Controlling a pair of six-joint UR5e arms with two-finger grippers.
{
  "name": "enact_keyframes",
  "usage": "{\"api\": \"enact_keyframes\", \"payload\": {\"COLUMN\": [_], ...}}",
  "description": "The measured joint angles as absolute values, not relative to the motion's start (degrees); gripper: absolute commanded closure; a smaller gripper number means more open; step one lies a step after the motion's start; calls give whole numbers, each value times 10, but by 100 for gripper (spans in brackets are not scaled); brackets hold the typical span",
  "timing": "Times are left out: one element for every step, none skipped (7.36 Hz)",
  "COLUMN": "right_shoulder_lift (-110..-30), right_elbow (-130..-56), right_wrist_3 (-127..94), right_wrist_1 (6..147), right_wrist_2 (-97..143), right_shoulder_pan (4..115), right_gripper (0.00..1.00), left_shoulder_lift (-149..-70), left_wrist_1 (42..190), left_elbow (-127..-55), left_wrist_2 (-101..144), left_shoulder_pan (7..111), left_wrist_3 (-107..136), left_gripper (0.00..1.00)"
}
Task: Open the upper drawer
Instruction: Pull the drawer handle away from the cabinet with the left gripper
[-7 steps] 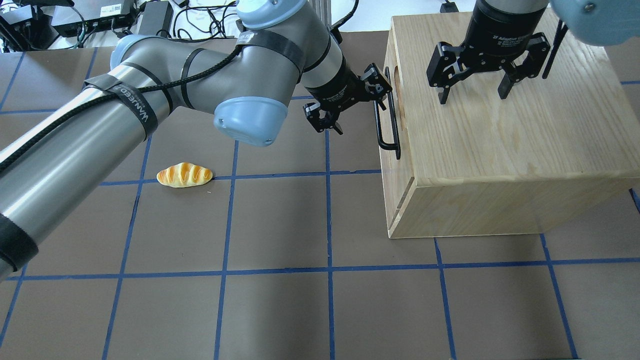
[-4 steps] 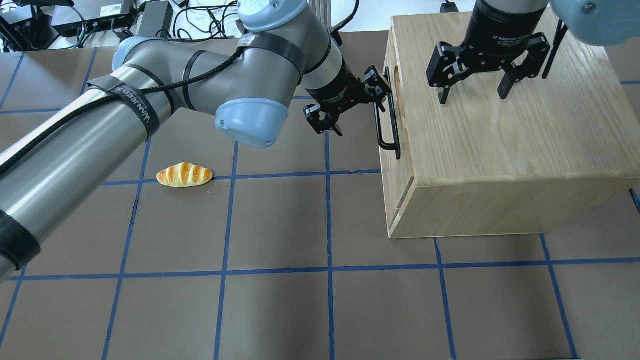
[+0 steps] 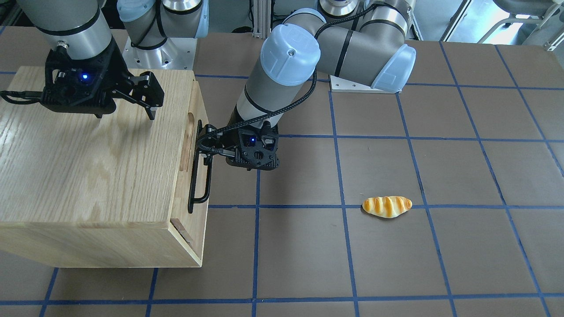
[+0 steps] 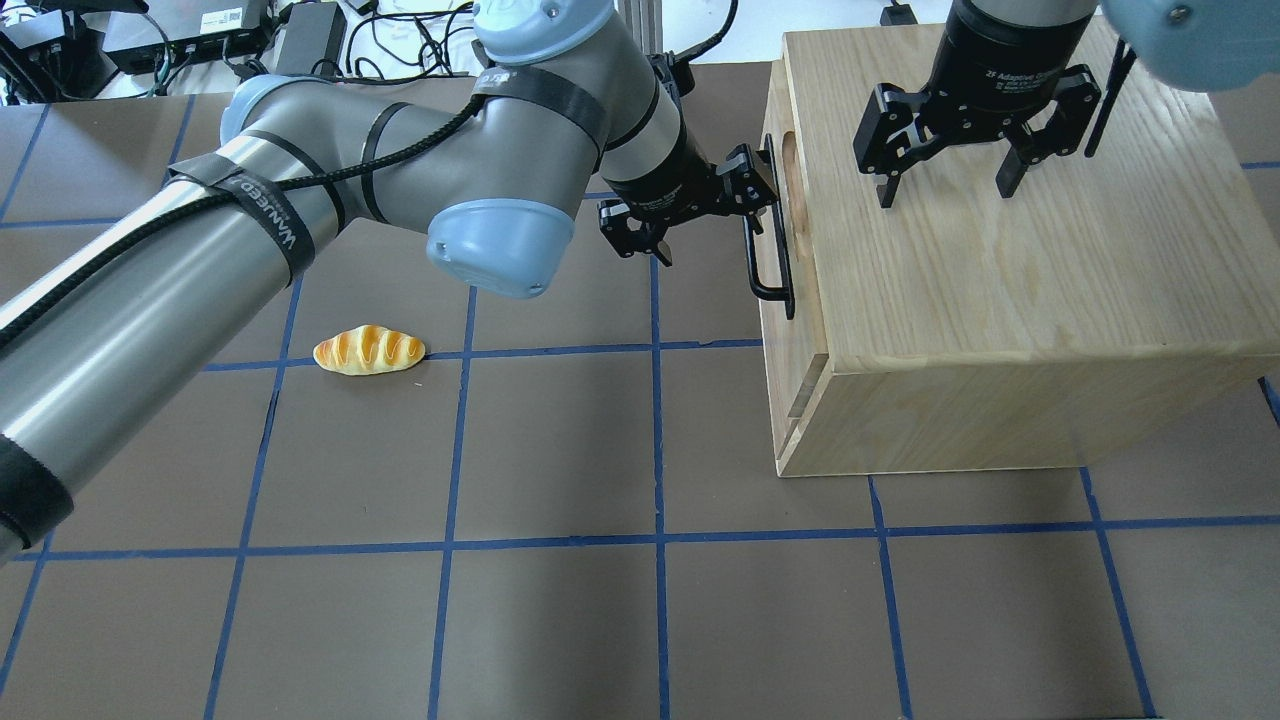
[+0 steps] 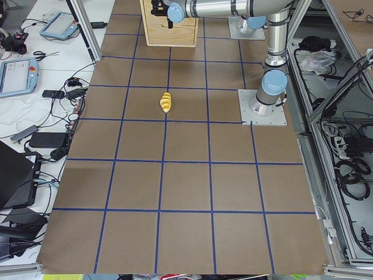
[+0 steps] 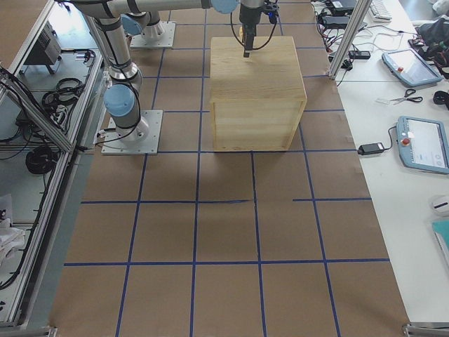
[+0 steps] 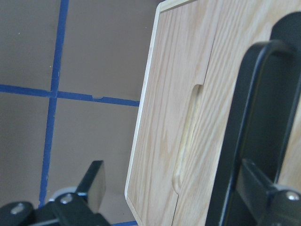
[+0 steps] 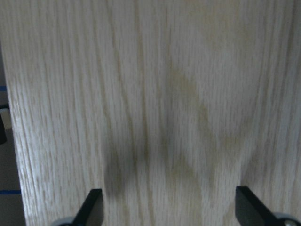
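At the left of the surface (brown, ruled with blue tape lines), the left arm enters from the left edge and extends toward the far right. A bread roll lies on the surface beside the arm, well apart from the cabinet.

Right of centre, the left gripper is positioned at the cabinet's left-facing front. Its jaws are spread wide. In the left wrist view, the black bar handle lies inside the gap, close against one finger. The other finger stands clear over the surface. Whether the near finger touches the bar cannot be told.

The upper drawer occupies the top portion of the cabinet front, on the cabinet's left side. Its panel carries the handle and an oblong finger slot just above the bar. In the front-facing view, a narrow dark gap shows at one end of the panel, between the panel and the cabinet body (how far the drawer stands out cannot be judged).

At the far right, the right gripper points down over the cabinet's top board. Its jaws are spread wide and hold nothing. Whether the fingertips touch the wood cannot be told.
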State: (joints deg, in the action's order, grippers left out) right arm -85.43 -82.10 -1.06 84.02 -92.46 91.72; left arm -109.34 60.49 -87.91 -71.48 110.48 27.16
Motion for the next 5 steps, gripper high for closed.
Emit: {"api": "enact_keyframes", "payload": {"right_shoulder_lift": [-854,-854,-854,-854,-854], "right_elbow": [-821,-821,-821,-821,-821], "right_wrist_3": [-11,-11,-11,-11,-11], "right_wrist_1": [840,840,840,840,840], "right_wrist_2": [-925,-925,-925,-925,-925], "right_shoulder_pan": [917,917,917,918,918], "right_gripper": [0,0,0,0,0], "left_shoulder_lift": [-1094,-1093,-1092,-1090,-1085], "left_wrist_1": [605,605,606,607,611], "left_elbow": [-879,-880,-880,-880,-882], "left_wrist_2": [-718,-724,-732,-737,-739], "left_shoulder_pan": [1105,1105,1104,1102,1093], "left_wrist_3": [255,238,223,209,192], "left_gripper": [0,0,0,0,0]}}
